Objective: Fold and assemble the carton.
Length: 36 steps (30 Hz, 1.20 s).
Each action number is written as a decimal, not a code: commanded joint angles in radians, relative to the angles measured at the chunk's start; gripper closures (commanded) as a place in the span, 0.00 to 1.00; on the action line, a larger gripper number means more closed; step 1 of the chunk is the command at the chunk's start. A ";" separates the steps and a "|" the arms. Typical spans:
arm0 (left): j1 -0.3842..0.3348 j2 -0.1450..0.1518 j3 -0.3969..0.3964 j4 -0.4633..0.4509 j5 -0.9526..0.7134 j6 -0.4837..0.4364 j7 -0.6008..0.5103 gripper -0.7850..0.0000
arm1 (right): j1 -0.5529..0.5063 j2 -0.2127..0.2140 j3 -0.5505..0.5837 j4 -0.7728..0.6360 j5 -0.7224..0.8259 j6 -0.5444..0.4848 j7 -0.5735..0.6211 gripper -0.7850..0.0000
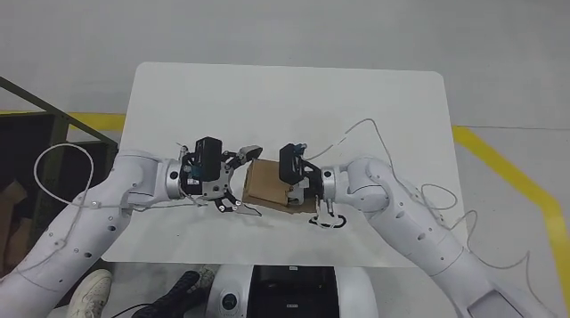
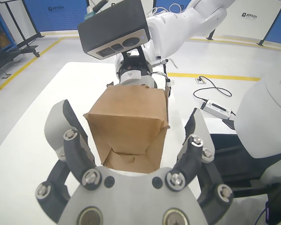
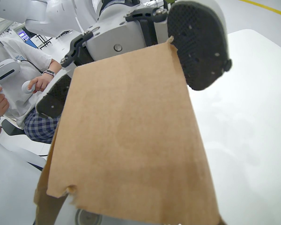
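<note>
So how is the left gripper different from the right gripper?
The left gripper is open, its fingers either side of the carton; the right gripper has its grip hidden. The left gripper is at the carton's open end, the right gripper at the opposite end. Both face each other across the carton.

The carton [image 2: 127,129] is of plain brown cardboard, folded into a box shape, with rough and slightly torn corners. It stands between the two spread fingers [image 2: 71,120] of the left gripper [image 2: 130,108], apart from both. Its open end faces the base of these fingers, and the inner flaps there are bent inward.
</note>
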<state>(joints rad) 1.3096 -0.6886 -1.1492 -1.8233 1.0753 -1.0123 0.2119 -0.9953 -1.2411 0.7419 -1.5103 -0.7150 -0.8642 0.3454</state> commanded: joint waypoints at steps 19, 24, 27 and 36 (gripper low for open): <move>-0.036 0.016 0.059 0.035 -0.004 0.000 0.009 0.00 | 0.017 -0.010 -0.026 -0.024 -0.055 0.063 0.056 1.00; -0.042 0.021 0.069 0.039 -0.011 0.000 0.004 0.05 | 0.018 -0.011 -0.027 -0.023 -0.057 0.061 0.058 1.00; -0.046 0.024 0.073 0.039 -0.014 0.000 0.006 0.13 | 0.018 -0.011 -0.027 -0.023 -0.057 0.061 0.063 1.00; -0.049 0.029 0.083 0.048 -0.026 0.000 0.012 0.42 | 0.022 -0.012 -0.025 -0.021 -0.044 0.059 0.072 1.00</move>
<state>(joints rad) 1.2606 -0.6595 -1.0671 -1.7767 1.0512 -1.0123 0.2226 -0.9740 -1.2534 0.7162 -1.5322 -0.7606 -0.8057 0.4172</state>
